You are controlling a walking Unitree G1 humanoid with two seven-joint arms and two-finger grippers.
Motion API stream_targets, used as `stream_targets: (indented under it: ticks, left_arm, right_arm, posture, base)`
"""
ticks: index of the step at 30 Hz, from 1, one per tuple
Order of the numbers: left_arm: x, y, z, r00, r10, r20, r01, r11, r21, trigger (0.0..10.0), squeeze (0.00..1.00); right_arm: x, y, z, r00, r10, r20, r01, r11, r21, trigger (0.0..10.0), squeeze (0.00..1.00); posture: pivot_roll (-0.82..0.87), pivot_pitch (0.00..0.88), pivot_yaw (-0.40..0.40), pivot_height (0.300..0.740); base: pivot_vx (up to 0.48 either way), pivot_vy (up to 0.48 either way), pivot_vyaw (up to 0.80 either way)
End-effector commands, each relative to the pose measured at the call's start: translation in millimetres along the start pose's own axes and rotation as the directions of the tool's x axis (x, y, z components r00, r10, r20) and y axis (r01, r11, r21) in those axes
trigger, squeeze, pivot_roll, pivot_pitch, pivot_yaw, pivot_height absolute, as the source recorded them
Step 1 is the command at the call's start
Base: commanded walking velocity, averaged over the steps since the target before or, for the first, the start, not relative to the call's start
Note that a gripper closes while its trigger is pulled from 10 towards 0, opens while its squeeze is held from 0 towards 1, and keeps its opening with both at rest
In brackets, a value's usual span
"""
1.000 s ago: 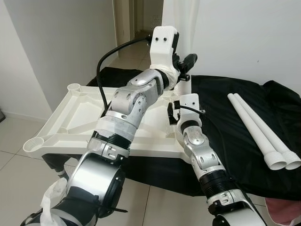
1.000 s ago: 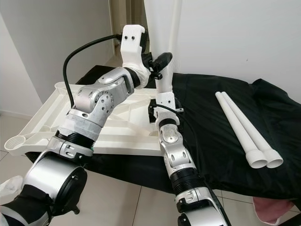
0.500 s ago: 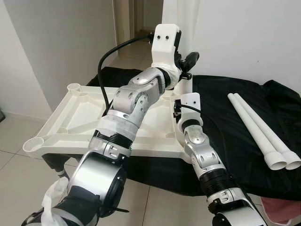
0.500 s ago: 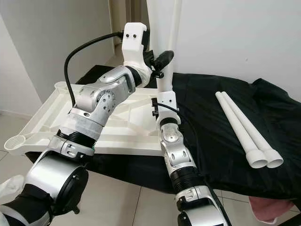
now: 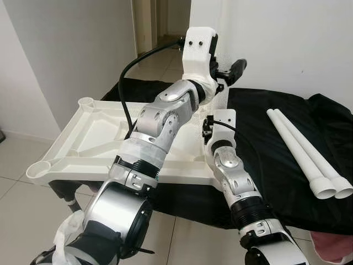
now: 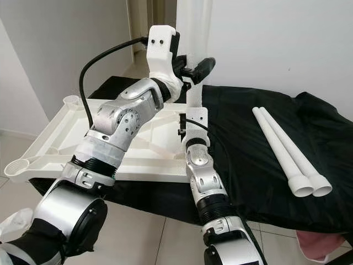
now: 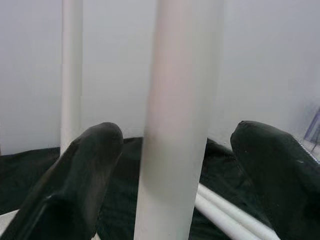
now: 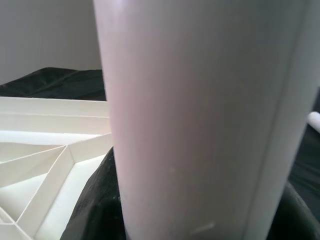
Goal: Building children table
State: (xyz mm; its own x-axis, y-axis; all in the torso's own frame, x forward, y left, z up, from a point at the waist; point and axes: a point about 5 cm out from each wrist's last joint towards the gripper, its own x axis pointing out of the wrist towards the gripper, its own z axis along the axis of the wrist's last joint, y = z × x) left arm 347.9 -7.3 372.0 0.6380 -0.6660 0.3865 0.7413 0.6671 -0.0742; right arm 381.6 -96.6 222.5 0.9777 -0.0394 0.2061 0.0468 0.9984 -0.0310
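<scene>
The white table top lies upside down on a black cloth. A white table leg stands upright at its near right corner. My left gripper is raised high at the leg and open; in the left wrist view the leg stands between the two black fingers with a gap on each side. My right gripper is lower, near the leg's base, shut on the leg. Two loose legs lie side by side on the cloth to the right.
The black cloth covers a low surface against a white wall. A second upright white tube stands behind the held leg. A doorway opens at the back, and pale floor tiles lie to the left.
My left gripper has shifted slightly up and to the right at the leg, and its visible finger now stands farther from it. The right gripper stays at the leg's base.
</scene>
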Motion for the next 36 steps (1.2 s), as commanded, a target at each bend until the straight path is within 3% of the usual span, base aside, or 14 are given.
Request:
stream_targets:
  ticks: [1,15,22,33,36]
  left_arm:
    - [-1.3,-3.5,-0.7,0.999,-0.054,0.005,0.054,0.998,-0.017,10.0,0.0]
    - [-10.0,0.5,-0.8,0.998,-0.019,0.051,0.022,0.998,-0.052,10.0,0.0]
    - [-23.0,10.5,-7.0,0.996,0.039,0.081,-0.033,0.997,-0.075,10.0,0.0]
    - [-40.9,24.8,-17.1,0.99,0.116,0.082,-0.112,0.992,-0.056,10.0,0.0]
    - [-49.2,29.8,-23.7,0.988,0.134,0.071,-0.134,0.991,-0.015,10.0,0.0]
  right_arm:
    - [0.4,1.3,3.0,1.0,0.004,0.012,-0.004,1.0,0.019,10.0,0.0]
    - [-1.2,-9.7,-1.3,0.999,-0.032,0.005,0.032,0.998,0.047,10.0,0.0]
    - [-5.6,-23.9,-3.1,0.998,-0.05,0.039,0.047,0.997,0.062,10.0,0.0]
    - [-14.6,-31.6,-4.2,0.996,-0.042,0.083,0.038,0.998,0.04,10.0,0.0]
    - [-19.5,-34.0,-3.9,0.994,-0.026,0.108,0.022,0.999,0.034,10.0,0.0]
  posture:
    - [0.0,0.051,0.016,0.74]
    - [-0.01,0.04,0.015,0.74]
    - [0.0,0.024,0.016,0.74]
    - [0.0,0.032,0.015,0.74]
    - [0.0,0.035,0.015,0.74]
  base:
    - [0.0,0.0,0.0]
    - [0.0,0.0,0.0]
    - [0.0,0.0,0.0]
    - [0.0,0.0,0.0]
    - [0.0,0.0,0.0]
